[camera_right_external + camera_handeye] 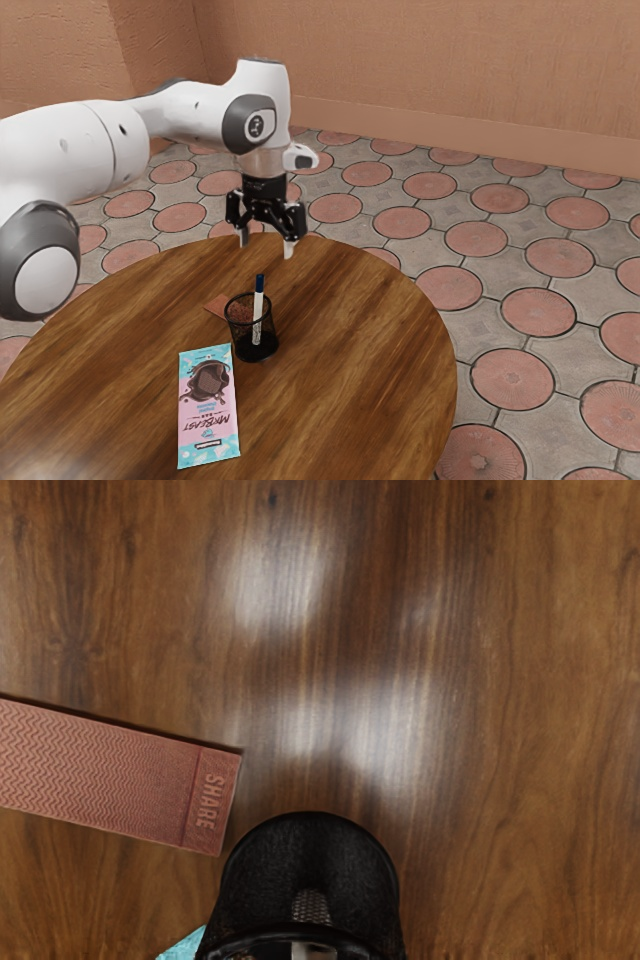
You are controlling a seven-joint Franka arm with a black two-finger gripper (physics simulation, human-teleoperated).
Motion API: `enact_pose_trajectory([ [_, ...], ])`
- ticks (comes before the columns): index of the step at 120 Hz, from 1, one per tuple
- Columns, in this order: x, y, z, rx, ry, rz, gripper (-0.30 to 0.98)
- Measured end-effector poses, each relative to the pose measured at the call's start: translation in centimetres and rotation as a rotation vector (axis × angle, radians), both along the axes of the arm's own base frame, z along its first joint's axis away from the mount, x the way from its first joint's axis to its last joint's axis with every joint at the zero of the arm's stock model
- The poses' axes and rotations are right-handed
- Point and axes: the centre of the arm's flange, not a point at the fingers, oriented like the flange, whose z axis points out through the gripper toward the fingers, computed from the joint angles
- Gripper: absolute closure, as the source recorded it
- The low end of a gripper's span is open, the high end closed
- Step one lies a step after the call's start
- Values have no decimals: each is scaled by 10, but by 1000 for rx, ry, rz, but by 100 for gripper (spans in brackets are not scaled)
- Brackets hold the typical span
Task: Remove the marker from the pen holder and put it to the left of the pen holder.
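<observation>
**inkwell_ian:** ok so where was the marker [257, 318] at this point, and did the robot have hold of it?

**meshcup:** nah, it stood inside the black mesh pen holder [237, 328], dark cap [260, 283] poking out the top. The fingers [289, 251] were wide apart with nothing between them, up above the tabletop [350, 370] and off to one side of the holder

**inkwell_ian:** why so wide and so high tho?

**meshcup:** my guess: wide so they could go down either side of the cap, high so they'd clear the holder on the way across. Cap up was handy too, since it left a bit to pinch without reaching into the mesh. They needed to line up over it first, then pull pretty much straight up, or the holder might've tipped or dragged along

**inkwell_ian:** and the clutter?

**meshcup:** reddish slab marked SHARE [120, 775] lay flat just beside the holder, pink and blue chocolate packet [208, 405] near it too. I'd have picked a bare patch on the left so the marker could lie flat and not prop up on either one
</observation>
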Motion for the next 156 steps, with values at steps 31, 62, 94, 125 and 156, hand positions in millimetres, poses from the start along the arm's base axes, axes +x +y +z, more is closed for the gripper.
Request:
enact_pose_trajectory([
  [31, -25, 5, -51, 6, 110, 26, 0],
  [62, -9, 3, -56, 12, 88, 34, 11],
  [94, -15, 3, -47, 9, 85, 42, 46],
  [125, -16, 3, -45, 10, 84, 47, 70],
  [156, -38, 5, 70, -4, -10, 47, 76],
])
